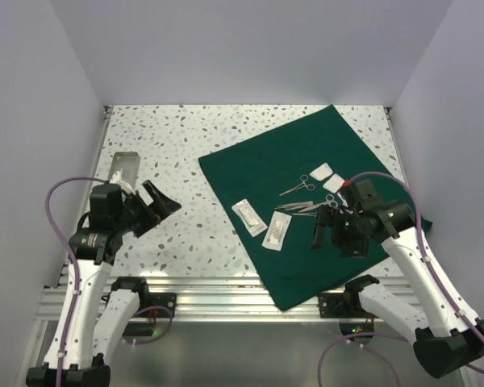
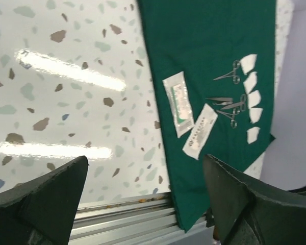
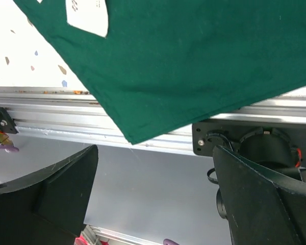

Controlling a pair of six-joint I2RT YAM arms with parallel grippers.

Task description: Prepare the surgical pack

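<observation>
**Surgical pack, unassembled, on speckled worktop (image 1: 185, 145)**

- Dark green drape (image 1: 266, 161): spread open in a single layer and set cornerwise on the right half of the worktop. Its near corner hangs over the aluminium rail (image 1: 226, 294).
- Silver instruments: one scissor-handled pair (image 1: 298, 187) lies alone. A second cluster (image 1: 310, 206) is just beside it. All are on the drape, right of centre.
- White packets: two flat sealed ones (image 1: 249, 216) and (image 1: 276, 231) lie side by side toward the drape's left edge.
- Small white squares (image 1: 321, 170): a row of them near the instruments. What they are made of cannot be told.
- Steel tray (image 1: 123, 168): on bare worktop at the far left, well apart from the drape.
- Left hand (image 1: 157, 208): fingers spread wide and holding nothing. It sits above the bare worktop between the tray and the drape.
- Right hand (image 1: 332, 238): fingers spread wide and holding nothing. It hovers over the drape's near right part, just beside the instruments.

**Step in hand:** judged as the opening stage. The contents lie loose, the tray is not yet on the drape, and no fold has been made.

**Next move:** probably the left hand fetches the tray. That calls for turning toward it and gripping its thin rim squarely. The right hand must stay clear of the loose instruments.
</observation>
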